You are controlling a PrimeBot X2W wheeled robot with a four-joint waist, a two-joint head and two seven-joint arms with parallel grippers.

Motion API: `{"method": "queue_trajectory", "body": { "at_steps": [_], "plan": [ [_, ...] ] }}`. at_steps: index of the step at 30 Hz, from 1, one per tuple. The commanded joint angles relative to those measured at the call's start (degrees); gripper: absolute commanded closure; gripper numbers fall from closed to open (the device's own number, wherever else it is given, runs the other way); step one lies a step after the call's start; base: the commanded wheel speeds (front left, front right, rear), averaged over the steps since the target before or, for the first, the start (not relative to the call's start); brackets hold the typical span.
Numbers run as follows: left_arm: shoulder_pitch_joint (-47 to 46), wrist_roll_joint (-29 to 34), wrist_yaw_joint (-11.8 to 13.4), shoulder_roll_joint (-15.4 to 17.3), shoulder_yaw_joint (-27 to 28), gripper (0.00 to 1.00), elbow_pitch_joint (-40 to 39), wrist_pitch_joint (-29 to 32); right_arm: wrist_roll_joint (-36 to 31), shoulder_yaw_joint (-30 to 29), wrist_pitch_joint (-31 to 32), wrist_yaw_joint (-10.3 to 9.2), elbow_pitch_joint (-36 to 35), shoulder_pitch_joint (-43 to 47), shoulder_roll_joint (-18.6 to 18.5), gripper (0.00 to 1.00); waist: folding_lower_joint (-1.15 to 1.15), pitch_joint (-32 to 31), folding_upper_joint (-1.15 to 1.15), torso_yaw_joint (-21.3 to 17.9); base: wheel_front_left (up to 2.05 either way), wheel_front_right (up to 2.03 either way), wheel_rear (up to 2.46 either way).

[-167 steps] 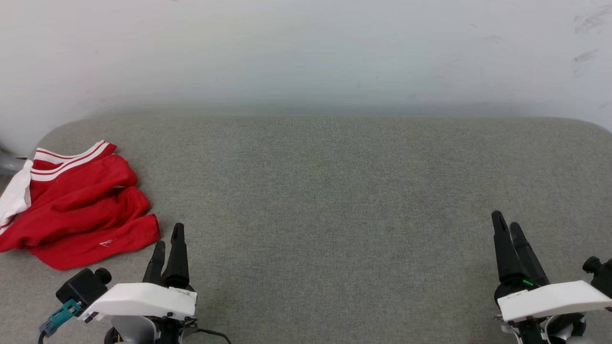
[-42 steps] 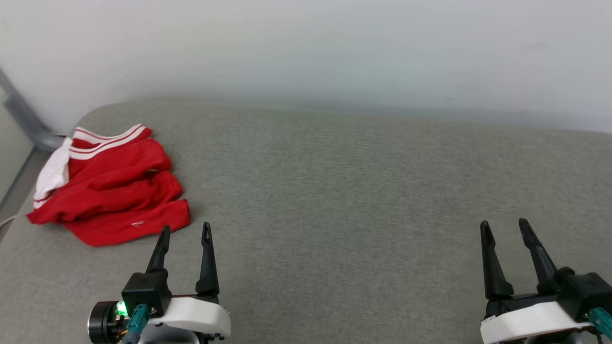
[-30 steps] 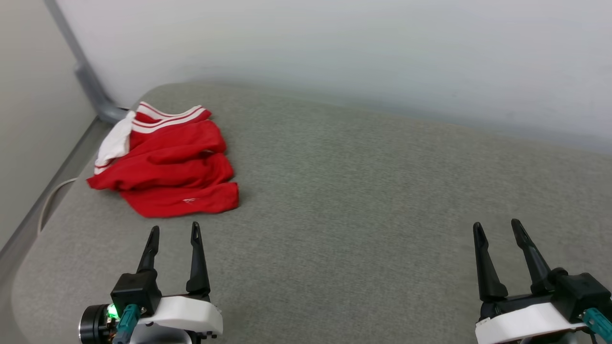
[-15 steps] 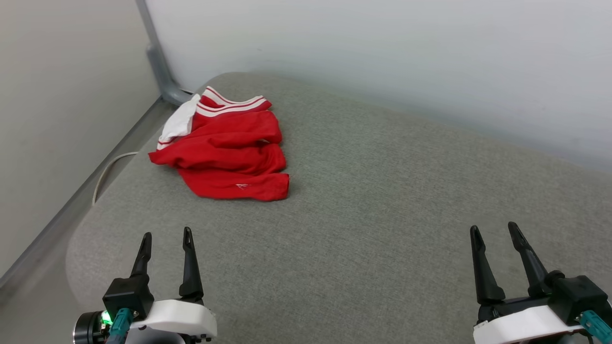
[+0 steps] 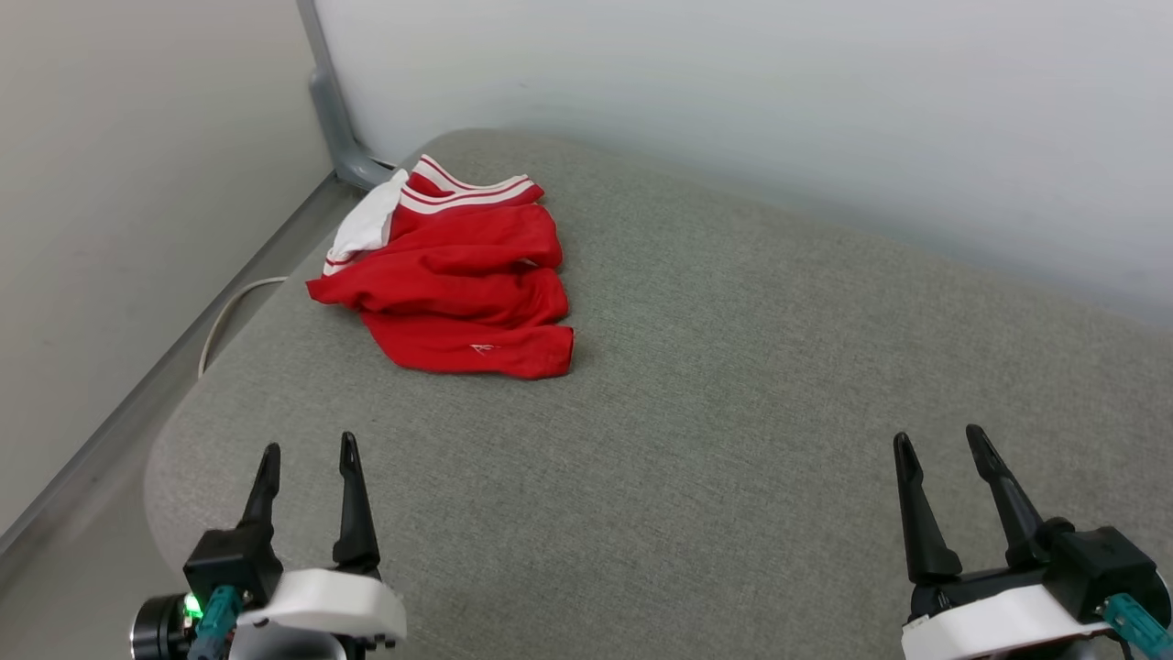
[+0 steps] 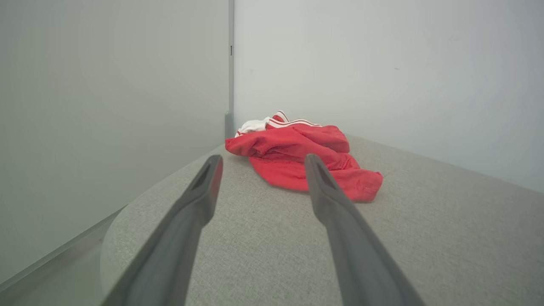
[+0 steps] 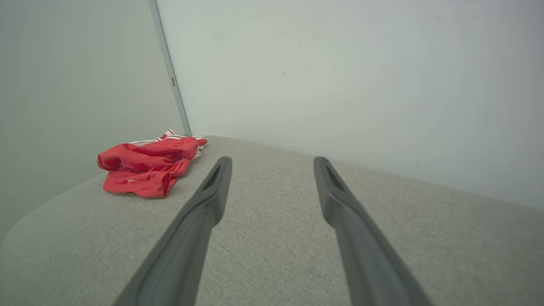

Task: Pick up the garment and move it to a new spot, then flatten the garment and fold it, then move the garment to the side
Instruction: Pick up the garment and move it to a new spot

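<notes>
Camera further left; garment (image 5: 458, 293) nearer centre.

This looks like a plain robot-lab bay: a grey fabric-covered counter (image 5: 733, 412) with rounded corners stands before plain pale walls (image 5: 733, 92) that meet behind its far left corner at a grey metal post (image 5: 328, 110), and a white cable (image 5: 224, 316) curves over the floor (image 5: 55, 587) just left of the counter

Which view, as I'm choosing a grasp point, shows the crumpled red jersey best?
The head view: it looks down on the whole red jersey, showing its folds and outline. The left wrist view sees it low, from the side; the right wrist view shows it small, at left.
</notes>
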Motion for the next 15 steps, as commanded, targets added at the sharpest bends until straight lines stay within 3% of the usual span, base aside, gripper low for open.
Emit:
{"method": "queue_trajectory", "body": {
  "at_steps": [1, 7, 15],
  "plan": [
    [-1.85, 0.20, -0.70, 0.05, 0.27, 0.00, -0.03, -0.16, -0.59, -0.08, -0.12, -0.04, -0.32, -0.97, 0.09, 0.00, 0.00, 0.77, 0.00, -0.60, 0.00, 0.00, 0.00],
    [-8.81, 0.70, -3.81, 0.33, 4.41, 0.00, 0.51, -0.16, -2.64, 0.04, -0.12, -0.04, -1.51, -2.81, 0.09, 0.00, 0.00, 4.71, 0.00, -3.33, 0.00, 0.00, 0.00],
    [-22.86, 0.06, -7.46, 3.21, 11.18, 0.00, 2.41, -0.15, -6.18, -0.62, -0.12, -0.04, -4.59, -6.24, 0.09, 0.00, 0.00, 12.47, 0.00, -7.18, 0.00, 0.00, 0.00]
  ]
}}
